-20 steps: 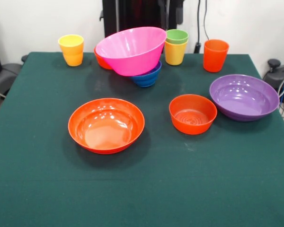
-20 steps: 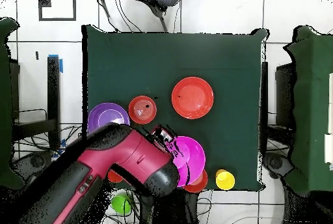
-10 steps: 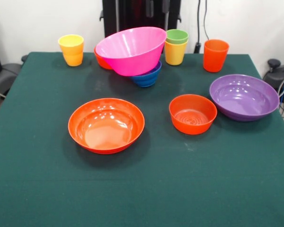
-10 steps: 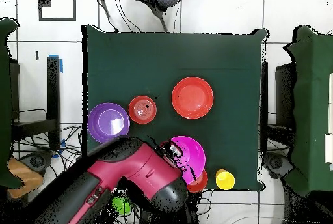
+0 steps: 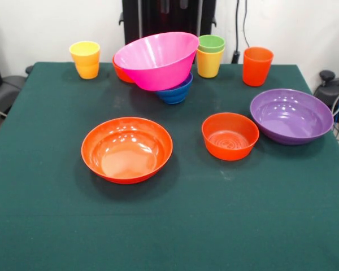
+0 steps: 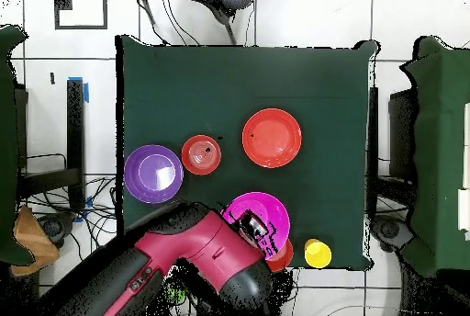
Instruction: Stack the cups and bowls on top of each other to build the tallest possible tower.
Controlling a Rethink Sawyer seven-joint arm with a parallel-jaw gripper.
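Observation:
The big pink bowl [image 5: 156, 59] leans tilted on the small blue bowl [image 5: 175, 91] and a small orange bowl [image 5: 121, 73] at the table's far side. A green cup [image 5: 211, 43] sits nested in a yellow cup [image 5: 208, 64]. The other yellow cup [image 5: 85, 59] and the taller orange cup [image 5: 257, 66] stand alone. The wide orange bowl [image 5: 127, 149], another small orange bowl [image 5: 230, 135] and the purple bowl [image 5: 291, 116] sit apart in the middle. In the overhead view my gripper [image 6: 255, 231] hangs over the pink bowl [image 6: 264, 213]. The front view shows only the tips of the gripper.
The red arm [image 6: 179, 262] covers the table's corner by the base in the overhead view and hides the nested and orange cups there. The green cloth table [image 5: 214, 226] ends close behind the cups. The black pedestal [image 5: 158, 17] stands behind the pink bowl.
The arm has drawn back toward the robot's base in the overhead view, uncovering the purple bowl. No cup or bowl has moved.

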